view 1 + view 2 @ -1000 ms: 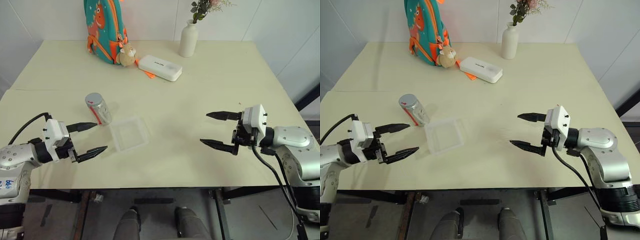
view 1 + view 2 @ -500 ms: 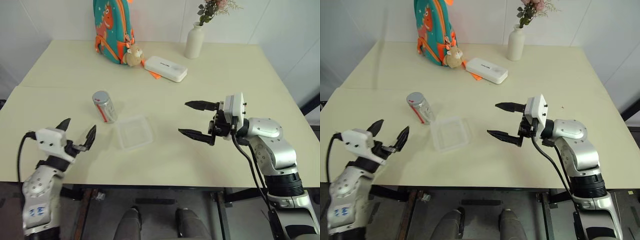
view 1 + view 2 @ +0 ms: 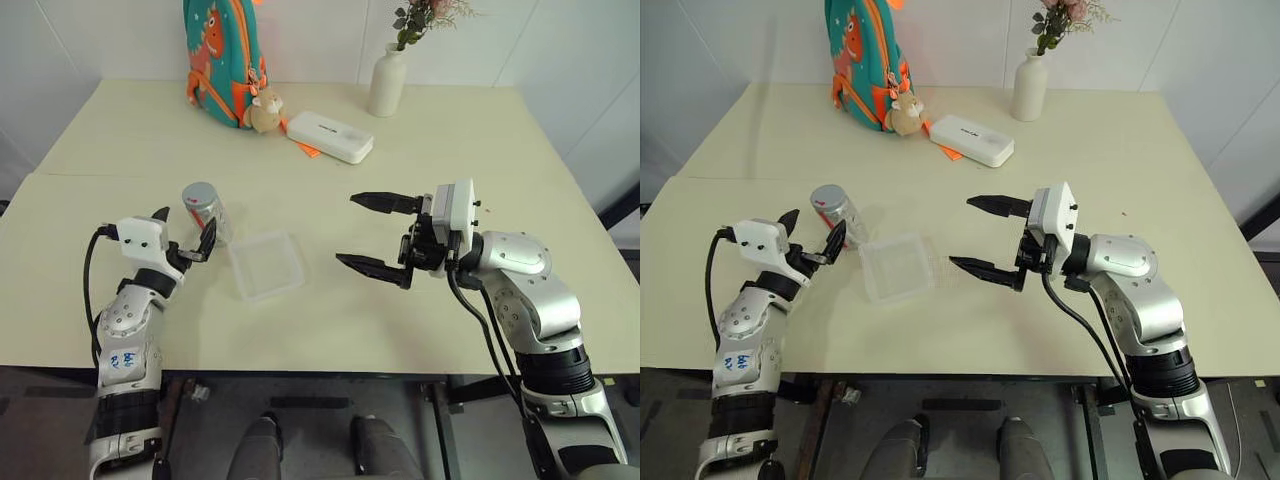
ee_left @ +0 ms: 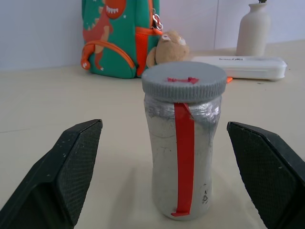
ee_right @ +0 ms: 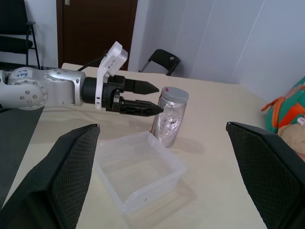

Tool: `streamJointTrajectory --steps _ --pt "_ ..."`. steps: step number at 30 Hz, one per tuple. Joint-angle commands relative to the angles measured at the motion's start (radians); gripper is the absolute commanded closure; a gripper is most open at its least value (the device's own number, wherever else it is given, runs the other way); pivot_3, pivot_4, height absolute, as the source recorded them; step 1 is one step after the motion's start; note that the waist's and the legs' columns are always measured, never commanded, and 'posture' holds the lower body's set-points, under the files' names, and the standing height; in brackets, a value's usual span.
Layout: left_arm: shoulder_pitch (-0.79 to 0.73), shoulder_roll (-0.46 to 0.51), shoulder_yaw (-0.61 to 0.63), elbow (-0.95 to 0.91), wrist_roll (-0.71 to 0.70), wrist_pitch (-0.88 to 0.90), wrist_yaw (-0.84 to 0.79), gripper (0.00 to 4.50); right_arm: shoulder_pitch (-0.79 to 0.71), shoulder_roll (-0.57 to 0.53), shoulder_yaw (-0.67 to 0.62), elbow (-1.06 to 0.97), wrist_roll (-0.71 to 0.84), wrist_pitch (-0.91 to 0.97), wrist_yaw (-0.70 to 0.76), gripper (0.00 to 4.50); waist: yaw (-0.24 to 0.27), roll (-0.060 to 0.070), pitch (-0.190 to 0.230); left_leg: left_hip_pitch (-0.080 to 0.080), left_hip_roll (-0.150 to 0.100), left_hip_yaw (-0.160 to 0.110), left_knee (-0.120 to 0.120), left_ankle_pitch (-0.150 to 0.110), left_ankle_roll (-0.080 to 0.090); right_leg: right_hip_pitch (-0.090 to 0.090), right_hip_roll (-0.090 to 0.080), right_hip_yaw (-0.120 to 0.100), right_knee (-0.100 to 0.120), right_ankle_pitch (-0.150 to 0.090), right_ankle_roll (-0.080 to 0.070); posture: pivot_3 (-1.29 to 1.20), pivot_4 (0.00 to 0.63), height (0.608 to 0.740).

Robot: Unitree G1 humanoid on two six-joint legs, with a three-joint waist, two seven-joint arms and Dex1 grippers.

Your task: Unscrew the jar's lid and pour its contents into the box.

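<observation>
Left wrist view: the silvery cylindrical jar with a red stripe [image 4: 183, 155] stands upright on the pale bench [image 3: 400, 130], its flat grey lid [image 4: 184, 80] still screwed on, so nothing is poured yet. It sits ahead, between the wide-open left claw [image 3: 183, 234] fingers, untouched. The clear square plastic box [image 3: 267, 265] lies just beside it, empty. The right claw [image 3: 366, 233] hangs wide, holding nothing.

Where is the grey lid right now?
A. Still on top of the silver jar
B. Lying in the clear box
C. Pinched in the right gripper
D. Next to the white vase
A: the lid sits on the upright jar, with the open left gripper around it, not touching.
</observation>
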Motion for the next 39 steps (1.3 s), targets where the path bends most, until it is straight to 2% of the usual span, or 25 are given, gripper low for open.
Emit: streamJointTrajectory --steps 1,12,15,21,28,32,34,39 --pt "-0.061 0.010 -0.016 0.067 0.006 -0.045 -0.020 0.02 0.007 0.010 -0.005 -0.060 0.008 0.003 -0.032 0.00 0.000 0.000 0.000 0.000 0.000 0.000 0.000 0.000 0.000 0.000 0.000 0.000 0.000 0.000 0.000 0.00 0.150 0.740" --pt "-0.228 0.045 -0.063 0.334 0.041 -0.161 -0.080 0.02 0.039 0.012 -0.009 -0.115 0.016 0.018 -0.093 0.00 -0.001 0.000 0.000 0.000 0.000 0.000 0.000 0.000 0.000 0.000 0.000 0.000 0.000 0.000 0.000 0.00 0.150 0.740" --pt "-0.233 0.049 -0.067 0.351 0.046 -0.178 -0.080 0.63 0.053 0.008 -0.014 -0.127 0.016 0.020 -0.106 0.00 -0.001 0.000 0.000 0.000 0.000 0.000 0.000 0.000 0.000 0.000 0.000 0.000 -0.001 0.000 0.000 0.00 0.150 0.740" --pt "-0.228 0.054 -0.072 0.352 0.045 -0.183 -0.087 2.43 0.073 0.005 -0.015 -0.140 0.016 0.019 -0.122 0.00 -0.001 0.000 0.000 0.000 0.000 0.000 -0.001 0.000 0.000 0.000 0.000 0.000 -0.001 0.000 0.000 0.00 0.150 0.740" --pt "-0.187 0.064 -0.042 0.229 -0.034 -0.154 -0.141 2.49 0.079 0.005 -0.019 -0.138 0.018 0.017 -0.130 0.00 -0.002 0.000 0.000 0.000 0.000 0.000 -0.001 0.000 0.000 0.000 0.000 0.000 -0.001 0.000 0.000 0.00 0.150 0.740" --pt "-0.205 0.180 0.021 0.105 -0.134 -0.100 -0.241 2.49 0.058 0.020 -0.020 -0.134 0.032 0.039 -0.154 0.00 -0.005 0.000 0.000 0.000 0.001 0.000 -0.001 0.000 0.000 -0.001 0.001 0.000 0.000 0.000 0.000 0.00 0.150 0.740" --pt "-0.209 0.241 0.033 0.057 -0.218 -0.009 -0.328 2.49 0.033 0.029 -0.017 -0.132 0.037 0.064 -0.178 0.00 -0.008 0.000 0.000 0.000 0.001 0.000 -0.002 0.000 0.000 -0.001 0.001 0.000 0.000 0.000 0.000 0.00 0.150 0.740" --pt "-0.154 0.359 -0.058 -0.118 -0.372 0.222 -0.593 2.49 -0.078 0.062 0.014 -0.130 0.047 0.187 -0.249 0.00 -0.009 0.001 0.000 0.000 0.001 0.001 -0.004 0.000 0.000 -0.001 0.000 0.000 -0.002 -0.001 -0.001 0.00 0.150 0.740"
